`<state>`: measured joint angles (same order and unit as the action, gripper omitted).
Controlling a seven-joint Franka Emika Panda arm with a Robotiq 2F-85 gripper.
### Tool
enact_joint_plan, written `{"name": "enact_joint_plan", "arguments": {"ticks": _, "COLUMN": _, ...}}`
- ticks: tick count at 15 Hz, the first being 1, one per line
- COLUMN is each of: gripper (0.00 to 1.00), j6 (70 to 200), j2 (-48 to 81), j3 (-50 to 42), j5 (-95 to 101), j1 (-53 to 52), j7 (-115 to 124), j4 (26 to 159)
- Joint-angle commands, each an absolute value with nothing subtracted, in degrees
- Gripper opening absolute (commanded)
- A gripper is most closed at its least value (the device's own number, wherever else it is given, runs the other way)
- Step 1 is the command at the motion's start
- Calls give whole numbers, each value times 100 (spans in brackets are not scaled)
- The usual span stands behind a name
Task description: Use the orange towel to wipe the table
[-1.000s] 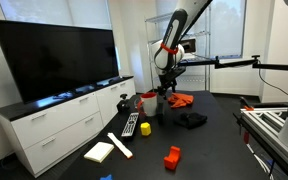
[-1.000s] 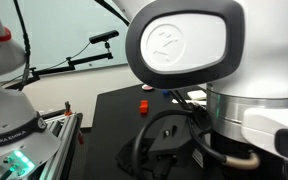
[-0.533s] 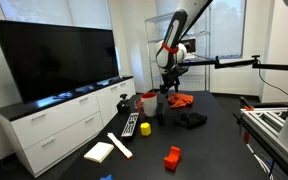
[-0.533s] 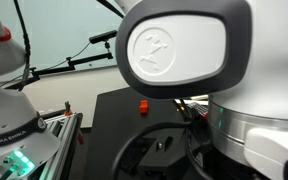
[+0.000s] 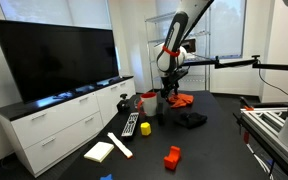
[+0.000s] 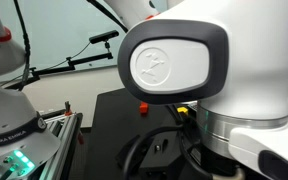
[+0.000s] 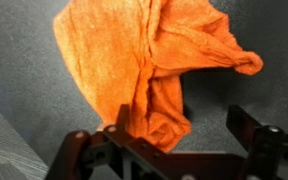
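Note:
The orange towel (image 7: 149, 65) lies crumpled on the dark table, filling the upper middle of the wrist view. It also shows in an exterior view (image 5: 181, 99) at the far end of the table. My gripper (image 7: 179, 135) is open just above the towel. One finger is over the towel's lower fold and the other is over bare table to the right. In an exterior view the gripper (image 5: 168, 92) hangs at the towel's left edge. In the close exterior view the arm's own housing (image 6: 184, 70) hides the towel.
On the black table (image 5: 214, 135) lie a black cloth (image 5: 193, 119), a yellow block (image 5: 145, 127), a remote (image 5: 131, 124), a red block (image 5: 172, 157), a white pad (image 5: 100, 151) and a mug (image 5: 147, 103). A TV (image 5: 54, 58) stands on a white cabinet.
The arm has shifted a little over the towel. In the close exterior view its housing has shifted slightly in the picture. The towel has not moved.

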<state>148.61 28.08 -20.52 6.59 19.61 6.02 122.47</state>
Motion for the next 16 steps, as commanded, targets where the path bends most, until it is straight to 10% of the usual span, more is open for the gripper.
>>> {"name": "enact_joint_plan", "arguments": {"ticks": 1, "gripper": 100, "j6": 15220, "j2": 2689, "j3": -1982, "j5": 942, "j1": 2075, "j7": -293, "j4": 12430}}
{"name": "enact_joint_plan", "arguments": {"ticks": 9, "gripper": 100, "j6": 15768, "j2": 2667, "j3": -1915, "j5": 1153, "j1": 2252, "j7": -1398, "j4": 12531}}
{"name": "enact_joint_plan", "arguments": {"ticks": 11, "gripper": 72, "j6": 15733, "j2": 2683, "j3": -1955, "j5": 1184, "j1": 2201, "j7": -1332, "j4": 12517}}
{"name": "enact_joint_plan", "arguments": {"ticks": 16, "gripper": 44, "j6": 15697, "j2": 2738, "j3": -2088, "j5": 1257, "j1": 2068, "j7": -1099, "j4": 12468}}
